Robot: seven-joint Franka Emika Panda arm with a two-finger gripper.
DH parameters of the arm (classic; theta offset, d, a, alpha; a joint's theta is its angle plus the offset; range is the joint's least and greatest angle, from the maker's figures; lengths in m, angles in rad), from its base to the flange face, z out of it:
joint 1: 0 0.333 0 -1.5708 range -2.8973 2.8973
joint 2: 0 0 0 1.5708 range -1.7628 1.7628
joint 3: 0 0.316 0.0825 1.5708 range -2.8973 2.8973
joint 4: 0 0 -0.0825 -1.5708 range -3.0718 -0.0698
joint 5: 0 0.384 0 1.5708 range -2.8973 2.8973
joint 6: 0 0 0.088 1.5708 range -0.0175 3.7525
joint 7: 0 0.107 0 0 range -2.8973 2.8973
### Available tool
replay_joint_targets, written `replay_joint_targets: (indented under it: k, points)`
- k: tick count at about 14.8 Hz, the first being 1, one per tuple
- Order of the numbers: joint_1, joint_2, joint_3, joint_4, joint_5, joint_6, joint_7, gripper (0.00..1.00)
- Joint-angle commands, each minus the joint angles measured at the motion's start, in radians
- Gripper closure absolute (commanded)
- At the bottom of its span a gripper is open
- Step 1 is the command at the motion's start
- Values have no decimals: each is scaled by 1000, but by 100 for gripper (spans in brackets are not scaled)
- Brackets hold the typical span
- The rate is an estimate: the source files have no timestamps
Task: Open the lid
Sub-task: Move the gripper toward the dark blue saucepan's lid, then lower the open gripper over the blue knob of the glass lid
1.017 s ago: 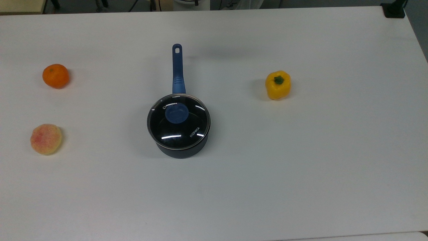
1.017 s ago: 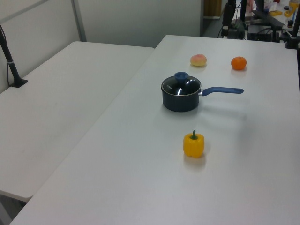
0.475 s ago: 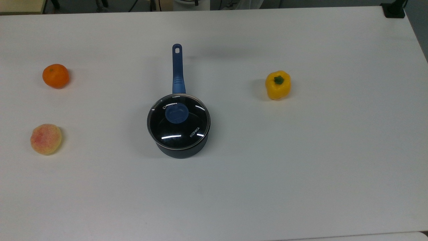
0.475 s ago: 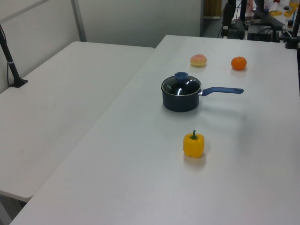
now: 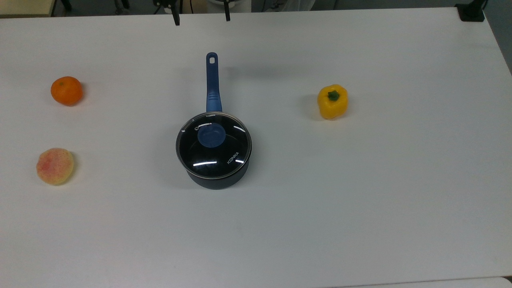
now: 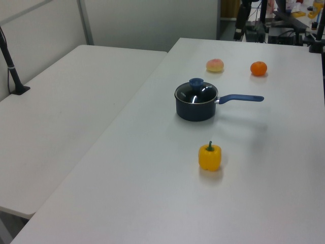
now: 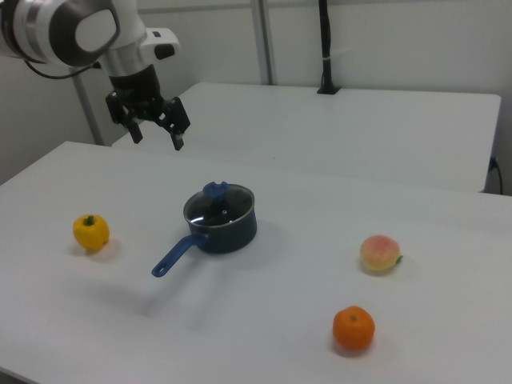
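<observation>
A white counter [image 5: 360,200] is filling the scene, with a second white table [image 6: 61,127] standing beside it at the left view's left and a pale wall behind. Near the counter's middle a dark blue saucepan [image 5: 218,178] is sitting upright, its long blue handle [image 5: 212,82] pointing toward the top view's upper edge. The lid [image 5: 214,145], a round pane of clear glass with a metal rim, is resting flat and closed on the saucepan; its blue knob [image 5: 211,135] is standing at the centre and white lettering is showing near the rim.

The gripper [image 7: 156,136] is hanging in the air with its fingers spread wide, holding nothing. In the right view it is hovering above and to the upper left of the lid [image 7: 218,206], well apart from it and touching nothing. In the top view the two dark fingertips [image 5: 176,20] are peeking in at the upper edge, beyond the free end of the handle. In the left view the gripper itself cannot be made out with certainty.

A yellow pepper [image 5: 332,101] is standing on the counter at the top view's right, well apart from the saucepan. An orange [image 5: 66,91] and a peach [image 5: 55,166] are lying at the top view's left, apart from each other and from the saucepan.
</observation>
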Motion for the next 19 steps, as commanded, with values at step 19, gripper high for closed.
replay_joint_targets:
  k: [19]
  points:
    - [68,317,-18,10,-129,415,68,0]
